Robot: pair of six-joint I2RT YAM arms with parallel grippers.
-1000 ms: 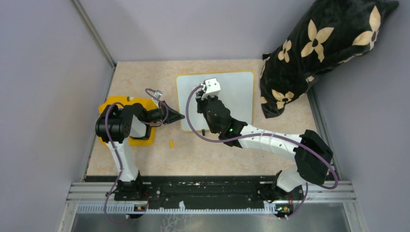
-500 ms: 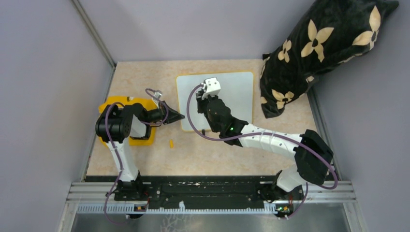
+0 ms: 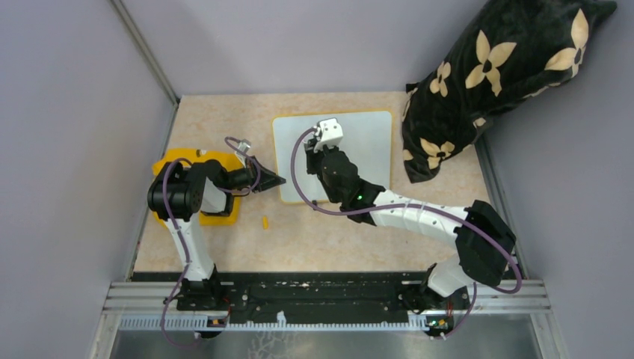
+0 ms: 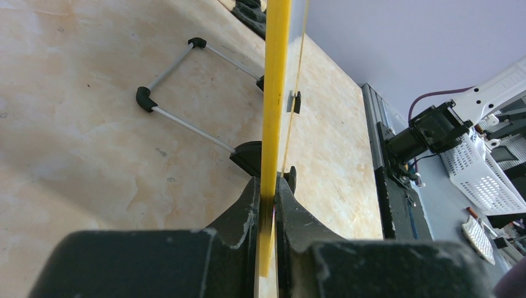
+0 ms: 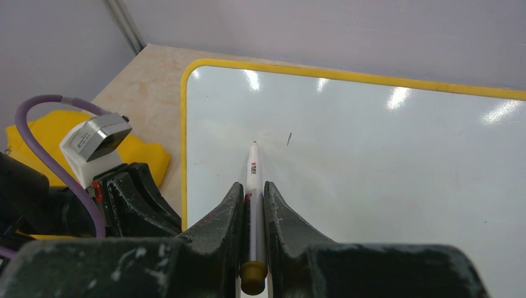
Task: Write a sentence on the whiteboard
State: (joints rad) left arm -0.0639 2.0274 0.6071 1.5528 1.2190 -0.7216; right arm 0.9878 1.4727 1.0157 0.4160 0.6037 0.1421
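Observation:
The whiteboard (image 3: 366,149) stands upright on the table, white with a thin yellow rim (image 5: 183,143). My left gripper (image 3: 278,181) is shut on its left edge; in the left wrist view the rim (image 4: 274,93) runs edge-on between the jaws of the left gripper (image 4: 268,186). My right gripper (image 3: 318,149) hovers in front of the board's left half, shut on a white marker pen (image 5: 253,177) whose tip (image 5: 254,144) points at the surface. The right gripper (image 5: 253,189) holds the pen's barrel. The sentence does not show; only one short dark stroke (image 5: 289,138) marks the board.
A flat yellow piece (image 3: 170,160) lies under the left arm. A small yellow cap (image 3: 265,222) rests on the table. A black pillow with cream flowers (image 3: 493,75) leans at the back right. A wire stand with black corners (image 4: 186,93) sits beside the board's edge.
My right wrist has crept slightly to the right in front of the board with the pen. The left arm has not moved.

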